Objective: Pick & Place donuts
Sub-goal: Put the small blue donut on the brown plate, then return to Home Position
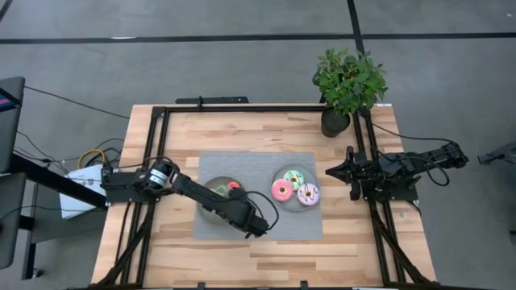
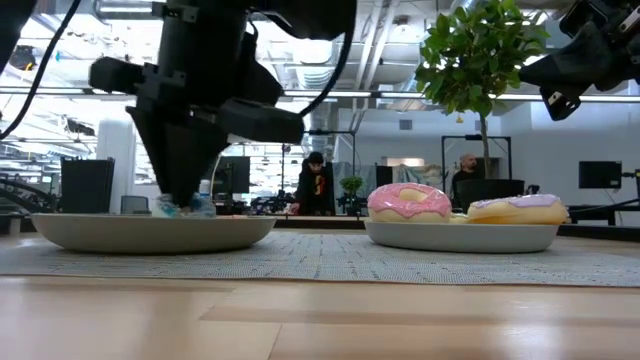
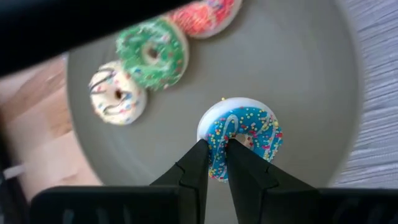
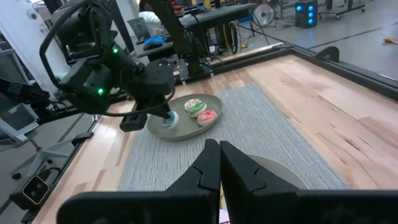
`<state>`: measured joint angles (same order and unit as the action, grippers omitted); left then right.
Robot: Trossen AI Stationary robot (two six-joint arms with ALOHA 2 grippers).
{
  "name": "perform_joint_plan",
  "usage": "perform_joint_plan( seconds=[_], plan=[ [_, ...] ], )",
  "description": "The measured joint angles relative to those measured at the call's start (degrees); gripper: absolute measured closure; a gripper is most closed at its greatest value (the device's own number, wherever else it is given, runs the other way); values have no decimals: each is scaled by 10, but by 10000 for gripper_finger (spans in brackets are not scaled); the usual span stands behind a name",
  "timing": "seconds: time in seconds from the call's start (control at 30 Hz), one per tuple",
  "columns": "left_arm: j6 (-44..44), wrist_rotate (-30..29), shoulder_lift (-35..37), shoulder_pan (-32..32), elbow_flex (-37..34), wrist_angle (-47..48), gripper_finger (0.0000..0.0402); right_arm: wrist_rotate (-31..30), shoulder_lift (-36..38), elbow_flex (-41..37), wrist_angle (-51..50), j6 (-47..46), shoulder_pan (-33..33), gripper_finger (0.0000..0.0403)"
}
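Blue sprinkled ring donut (image 3: 244, 140), rim pinched by left hand (image 3: 214, 163), on smooth plate (image 3: 311, 93).

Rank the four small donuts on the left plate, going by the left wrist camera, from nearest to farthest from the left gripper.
1. Blue donut, pinched at its rim by the left gripper.
2. Green donut, farther across the plate.
3. Cream donut, beside the green one near the plate's edge; these two are too close to call.
4. Red donut, at the far rim.
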<state>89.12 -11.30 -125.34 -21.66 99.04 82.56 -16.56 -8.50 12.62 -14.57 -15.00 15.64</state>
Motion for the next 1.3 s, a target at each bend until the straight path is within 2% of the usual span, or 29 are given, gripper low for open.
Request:
perform_joint_plan(
  seconds=[0.27, 0.37, 0.83, 1.03, 1.13, 1.2, 1.3],
  plan=[
    [-17, -3, -4, 11, -4, -11, 355, 0, 0, 0, 0, 0, 0, 403],
    [-16, 15, -4, 11, -10, -1, 347, 0, 0, 0, 0, 0, 0, 403],
    [-19, 20, -4, 10, -10, -6, 267, 0, 0, 0, 0, 0, 0, 403],
    [-18, 19, -4, 10, 31, 77, 242, 0, 0, 0, 0, 0, 0, 403],
    [-51, 19, 4, 10, 62, 70, 238, 0, 0, 0, 0, 0, 0, 403],
    [-52, 7, 14, 7, 85, 76, 237, 0, 0, 0, 0, 0, 0, 403],
    [-36, -62, 40, -3, 108, 70, 237, 0, 0, 0, 0, 0, 0, 403]
  ],
)
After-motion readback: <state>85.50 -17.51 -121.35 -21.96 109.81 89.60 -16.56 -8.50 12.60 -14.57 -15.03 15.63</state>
